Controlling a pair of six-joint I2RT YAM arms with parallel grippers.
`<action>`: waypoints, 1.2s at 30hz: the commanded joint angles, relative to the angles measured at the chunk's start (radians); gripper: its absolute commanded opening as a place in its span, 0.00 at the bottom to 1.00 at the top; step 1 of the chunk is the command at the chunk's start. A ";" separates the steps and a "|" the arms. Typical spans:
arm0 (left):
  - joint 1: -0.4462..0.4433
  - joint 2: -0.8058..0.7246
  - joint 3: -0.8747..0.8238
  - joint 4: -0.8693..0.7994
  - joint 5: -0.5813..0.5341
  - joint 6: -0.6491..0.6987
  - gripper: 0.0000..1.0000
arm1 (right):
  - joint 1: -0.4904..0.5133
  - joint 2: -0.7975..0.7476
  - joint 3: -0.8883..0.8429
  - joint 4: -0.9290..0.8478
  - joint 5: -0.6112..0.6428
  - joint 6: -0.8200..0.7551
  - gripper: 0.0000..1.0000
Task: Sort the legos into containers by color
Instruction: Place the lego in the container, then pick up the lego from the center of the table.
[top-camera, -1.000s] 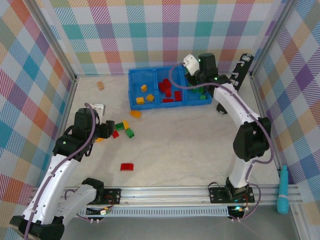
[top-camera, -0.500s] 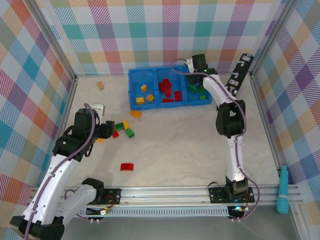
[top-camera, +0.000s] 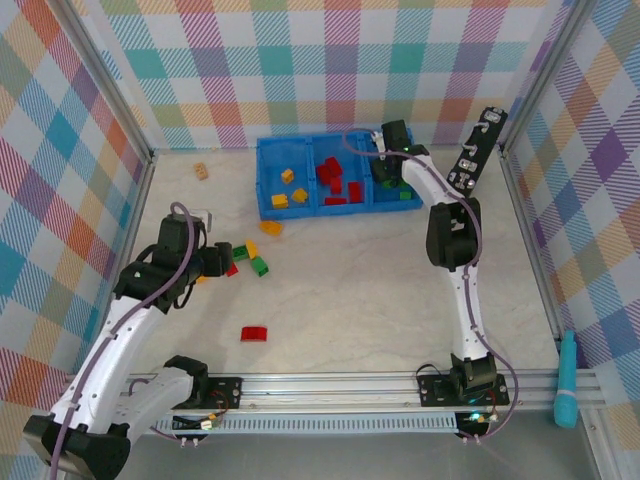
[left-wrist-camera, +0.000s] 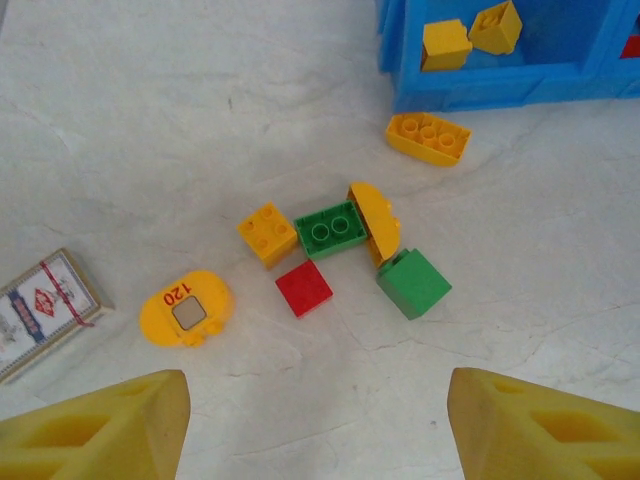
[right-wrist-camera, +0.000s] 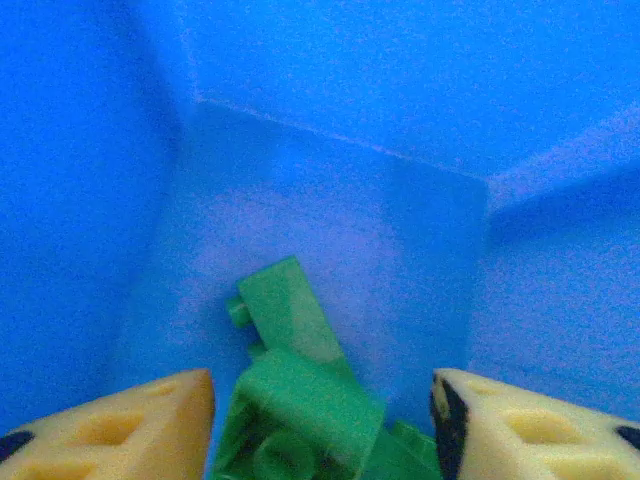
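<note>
right gripper (right-wrist-camera: 322, 415): spread wide, empty, inside bin (right-wrist-camera: 350, 60) right compartment; green legos (right-wrist-camera: 285, 310) right beneath it.
left gripper (left-wrist-camera: 320, 425): wide, empty; loose legos (left-wrist-camera: 332, 229) just ahead of fingertips.
tip: lift right straight up; left takes nearest red brick (left-wrist-camera: 303, 288), avoid neighbours.

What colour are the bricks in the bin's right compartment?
The bricks are green, clearest in the right wrist view.

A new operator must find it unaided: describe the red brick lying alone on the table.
Start at the blue bin at the far side and come toward the arm bases, past the cluster of loose bricks on the left. The red brick lies nearer the bases than that cluster, alone on bare tabletop. Unlike the cluster's small red square, it touches nothing.
</note>
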 joint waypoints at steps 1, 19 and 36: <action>0.017 0.021 -0.028 0.023 0.041 -0.128 0.67 | 0.000 -0.122 -0.059 0.064 -0.038 0.003 0.72; -0.056 0.423 -0.129 0.365 0.147 -0.460 0.65 | 0.020 -0.509 -0.423 0.228 -0.181 0.003 0.86; -0.129 0.632 -0.088 0.419 0.089 -0.498 0.67 | 0.200 -0.795 -0.832 0.351 -0.265 0.003 0.85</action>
